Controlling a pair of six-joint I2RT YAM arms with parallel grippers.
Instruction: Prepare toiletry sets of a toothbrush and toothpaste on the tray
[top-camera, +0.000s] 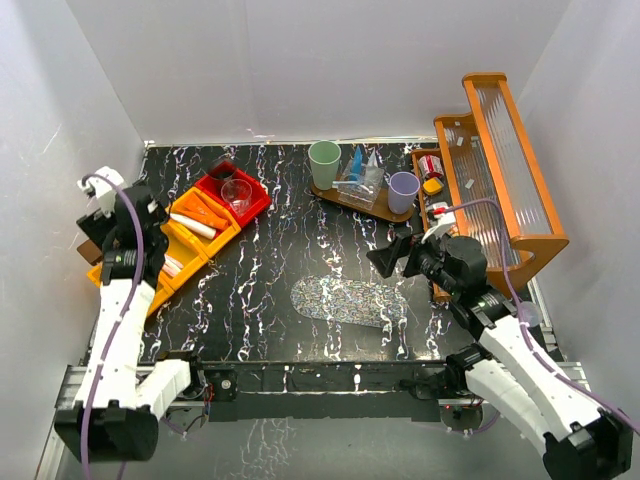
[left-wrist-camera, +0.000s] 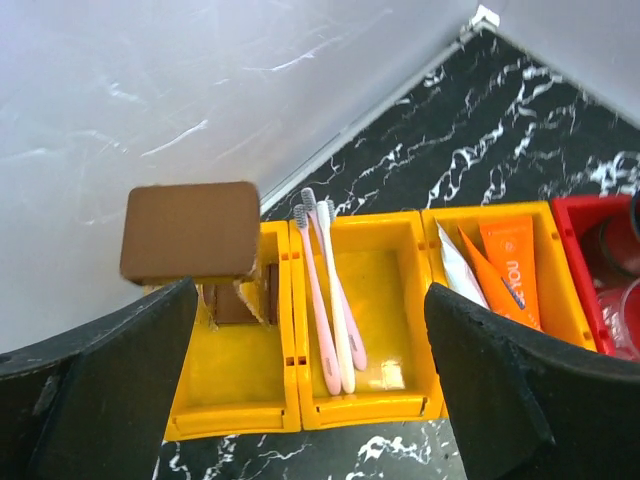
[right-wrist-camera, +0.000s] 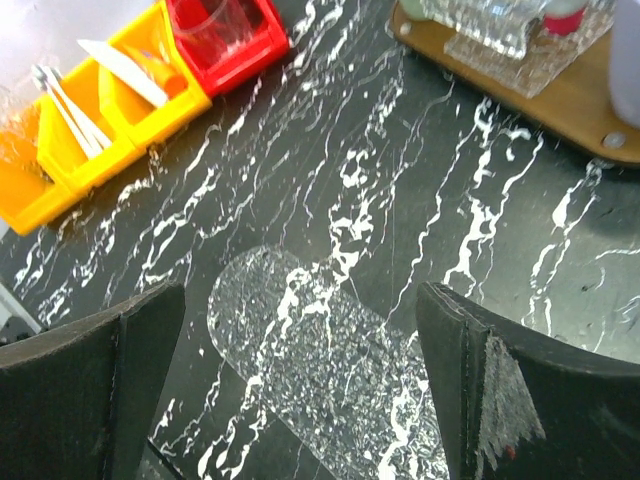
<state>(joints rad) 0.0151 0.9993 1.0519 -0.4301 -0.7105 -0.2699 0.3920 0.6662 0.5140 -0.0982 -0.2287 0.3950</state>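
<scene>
Overhead: a green cup and a lilac cup stand at opposite ends of the wooden tray.

Left wrist: the left gripper, jaws spread and empty, hangs over pale toothbrushes in a yellow bin, beside orange tubes.

Right wrist: the right gripper, wide and empty, hangs above a clear mat.

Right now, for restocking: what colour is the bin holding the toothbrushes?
Yellow bin; best in left wrist view.

Blk/wht marbled table, yellow bins, grn cup, lilac cup
</scene>
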